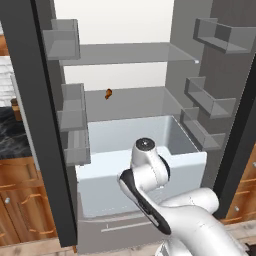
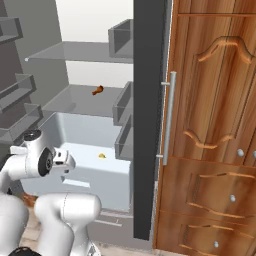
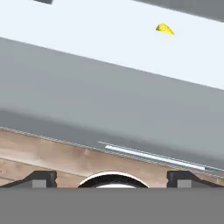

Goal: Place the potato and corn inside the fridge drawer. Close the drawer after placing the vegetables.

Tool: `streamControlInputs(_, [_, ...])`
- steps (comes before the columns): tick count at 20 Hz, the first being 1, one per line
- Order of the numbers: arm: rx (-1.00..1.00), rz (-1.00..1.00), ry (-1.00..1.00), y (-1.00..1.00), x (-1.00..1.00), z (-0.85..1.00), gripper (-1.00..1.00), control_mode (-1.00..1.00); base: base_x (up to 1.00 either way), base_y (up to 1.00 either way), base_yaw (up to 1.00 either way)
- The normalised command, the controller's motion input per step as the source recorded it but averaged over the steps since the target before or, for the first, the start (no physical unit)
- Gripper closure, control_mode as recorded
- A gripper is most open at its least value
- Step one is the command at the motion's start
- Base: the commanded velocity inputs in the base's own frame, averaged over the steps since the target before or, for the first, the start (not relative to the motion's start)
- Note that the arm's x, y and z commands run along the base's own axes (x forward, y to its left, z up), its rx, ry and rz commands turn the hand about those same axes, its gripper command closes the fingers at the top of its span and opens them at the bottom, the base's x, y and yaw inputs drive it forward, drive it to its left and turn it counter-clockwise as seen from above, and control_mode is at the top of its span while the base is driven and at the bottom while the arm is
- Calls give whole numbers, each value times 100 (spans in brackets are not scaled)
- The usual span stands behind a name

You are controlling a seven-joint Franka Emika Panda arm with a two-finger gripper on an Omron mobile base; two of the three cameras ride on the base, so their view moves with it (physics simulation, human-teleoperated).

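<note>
The fridge stands open, and the fridge drawer (image 1: pixel 187 162) is pulled out toward the robot, a wide pale bin with a flat front. Inside it, the corn (image 2: pixel 102 156) lies on the drawer floor as a small yellow piece, toward the side nearest the dark fridge door (image 2: pixel 147 125). The hand view catches the same corn (image 3: pixel 164 29) on the pale drawer floor (image 3: pixel 87 30), above the grey front wall of the drawer.

On the glass shelf (image 1: pixel 135 102) just above the drawer, a small brown item (image 1: pixel 108 93) sits near the back; whether it is the potato cannot be told at this size. The right base view shows it too (image 2: pixel 98 90).

The gripper (image 3: pixel 111 179) points down at the drawer front and the wooden floor (image 3: pixel 43 153), its fingers (image 3: pixel 41 178) spread wide and holding nothing. In the left base view the arm (image 1: pixel 150 175) hides the front middle of the drawer. The right base view shows the wooden cabinet (image 2: pixel 215 125) beside the fridge.
</note>
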Motion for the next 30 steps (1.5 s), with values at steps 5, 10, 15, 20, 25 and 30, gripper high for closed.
streamControlInputs(5, [0,0,-11,5,100,-7,-100,-100,0,0,0])
streamControlInputs(10, [0,-3,-9,16,100,8,-100,-100,0,0,0])
streamControlInputs(15, [0,-1,-14,4,100,0,-100,-100,0,0,0])
streamControlInputs(20, [0,0,-15,4,98,7,-100,-100,0,0,0])
streamControlInputs(25, [0,-2,-17,7,90,55,-100,-100,0,0,0])
streamControlInputs(30, [0,-6,-8,21,84,55,-100,-100,0,0,0])
